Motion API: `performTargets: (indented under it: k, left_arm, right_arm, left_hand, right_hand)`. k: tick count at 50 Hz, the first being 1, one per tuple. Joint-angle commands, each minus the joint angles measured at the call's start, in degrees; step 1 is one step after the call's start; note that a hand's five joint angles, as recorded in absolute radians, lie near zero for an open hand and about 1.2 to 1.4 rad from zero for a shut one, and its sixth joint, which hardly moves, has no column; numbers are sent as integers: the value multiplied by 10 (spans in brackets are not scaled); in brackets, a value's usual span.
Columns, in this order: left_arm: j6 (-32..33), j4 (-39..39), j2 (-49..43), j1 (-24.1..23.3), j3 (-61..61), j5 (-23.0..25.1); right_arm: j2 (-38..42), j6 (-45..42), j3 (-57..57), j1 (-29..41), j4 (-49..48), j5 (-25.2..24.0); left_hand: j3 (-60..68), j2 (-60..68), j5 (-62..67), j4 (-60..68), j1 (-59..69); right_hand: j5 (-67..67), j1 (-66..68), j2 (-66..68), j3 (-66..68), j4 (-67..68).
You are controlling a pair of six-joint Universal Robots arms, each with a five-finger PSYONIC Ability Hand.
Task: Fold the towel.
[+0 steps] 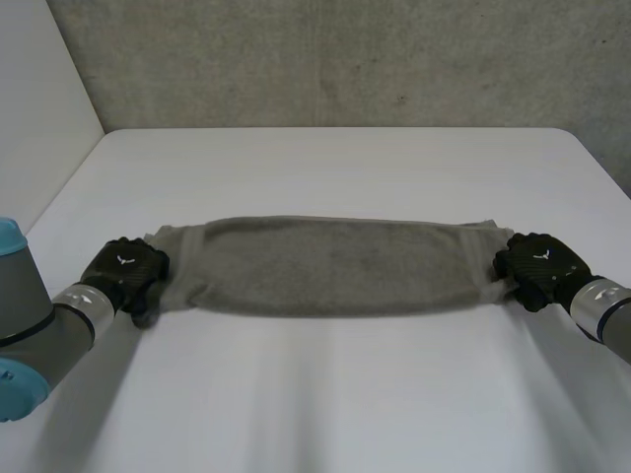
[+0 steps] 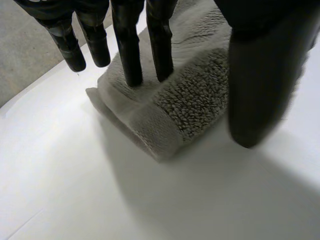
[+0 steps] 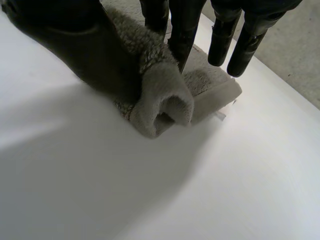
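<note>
Nearest the camera, the bare white table (image 1: pixel 325 404) is stretching across the front. The left arm (image 1: pixel 39 325) is coming in from the near-left corner and the right arm (image 1: pixel 606 315) from the near-right edge.

Just past them, the grey towel (image 1: pixel 325 266) is running side to side across the table's middle as a long narrow strip, folded lengthwise, w/ one hand at each short end. Can't tell whether it's resting on the table or hanging just clear of it.

The left hand (image 1: pixel 123 268) is at the strip's left end. In the left wrist view, two of the left fingers (image 2: pixel 127 50) are pressing straight down into the terry and the others are hanging past the towel's edge over bare table. The left thumb (image 2: pixel 260 85) is standing apart from them, so the end isn't being pinched btwn them.

The right hand (image 1: pixel 540 266) is gripping the opposite end. In its wrist view the cloth is bunching into a small curl, clamped btwn the right thumb (image 3: pixel 85 50) and the right fingers (image 3: pixel 182 30).

Beyond the towel, more table is running back to a grey concrete wall (image 1: pixel 345 59), w/ a white panel (image 1: pixel 39 79) at far left.
</note>
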Motion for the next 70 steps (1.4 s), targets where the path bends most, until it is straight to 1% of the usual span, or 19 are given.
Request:
performTargets:
  k: [1,6,7,8,12,17,19,20,21,25,31,41,49,57,59,60,62,67,70]
  left_arm:
    - [0,0,-2,7,1,-2]
    - [0,-1,-2,12,-2,-6]
    - [0,-1,-2,12,-3,-6]
    - [0,-1,-3,11,-3,-6]
    - [0,-1,-3,7,-4,-6]
    - [0,-1,-2,4,-6,-7]
    - [-1,-1,0,3,-8,-7]
    - [-1,-1,0,3,-8,-7]
    - [-1,-1,2,3,-8,-7]
    - [-2,-2,9,4,-10,-9]
    - [-6,-1,33,8,-17,-7]
    - [-9,-2,76,18,-18,-8]
    - [-9,-3,84,19,-18,-7]
    - [-11,-1,84,15,-16,-7]
    - [-15,-2,86,11,-16,-7]
    - [-15,-2,86,11,-16,-7]
    - [-23,-2,91,7,-14,-8]
    - [-43,-2,113,-4,-13,-8]
    - [-52,-2,119,-7,-12,-9]
  right_arm:
    - [-3,-1,-9,-8,-21,6]
    - [-16,-1,-16,-43,-11,4]
    - [-17,-3,-12,-44,-8,8]
    - [-17,-7,-9,-41,-5,9]
    - [-17,-11,-1,-37,0,6]
    - [-13,-12,5,-32,0,-2]
    - [-13,-13,4,-32,0,-2]
    - [-12,-13,3,-34,0,-3]
    - [-12,-12,1,-37,0,-4]
    - [-15,-10,-1,-38,0,-10]
    - [-23,-11,-4,-64,8,-30]
    - [-42,-55,-69,-182,68,-67]
    - [-54,-93,-165,-185,143,-61]
    - [-100,-79,-232,-1,165,-40]
    - [-92,-79,-256,118,164,-8]
    - [-92,-79,-256,118,164,-8]
    - [-59,-80,-280,229,163,24]
    - [50,-80,-355,410,148,56]
    - [110,-79,-397,467,141,65]
  left_hand:
    - [-30,215,218,-34,222]
    - [-30,210,213,-34,217]
    - [-30,209,212,-34,215]
    - [-30,202,205,-34,209]
    - [-30,193,197,-34,200]
    - [-30,101,104,-34,108]
    - [-30,72,76,-34,79]
    - [-30,72,76,-34,79]
    - [-30,26,29,-34,32]
    - [-30,-210,-206,-34,-203]
    - [-30,-219,-215,-34,-212]
    - [-30,-220,-217,-34,-214]
    - [-30,-220,-217,-34,-214]
    - [-30,-220,-217,-34,-214]
    - [-30,-220,-217,-34,-214]
    - [-30,-220,-217,-34,-214]
    - [-30,-220,-217,-34,-214]
    - [-30,-220,-217,-34,-214]
    - [-30,-220,-217,-34,-214]
  right_hand:
    - [50,107,55,-25,-44]
    - [50,107,55,-25,-44]
    - [-168,-111,-163,-25,-44]
    - [-268,-211,-263,-25,-44]
    - [-291,-234,-286,-25,-44]
    - [-230,-174,-225,-25,-44]
    - [-153,-96,-148,-25,-44]
    - [-28,29,-23,-25,-44]
    - [49,106,54,-25,-44]
    - [50,107,55,-25,-44]
    - [50,107,55,-25,-44]
    - [50,107,55,-25,-44]
    - [50,107,55,-25,-44]
    - [50,107,55,-25,-44]
    - [50,107,55,-25,-44]
    - [50,107,55,-25,-44]
    - [50,107,55,-25,-44]
    - [50,107,55,-25,-44]
    - [50,107,55,-25,-44]
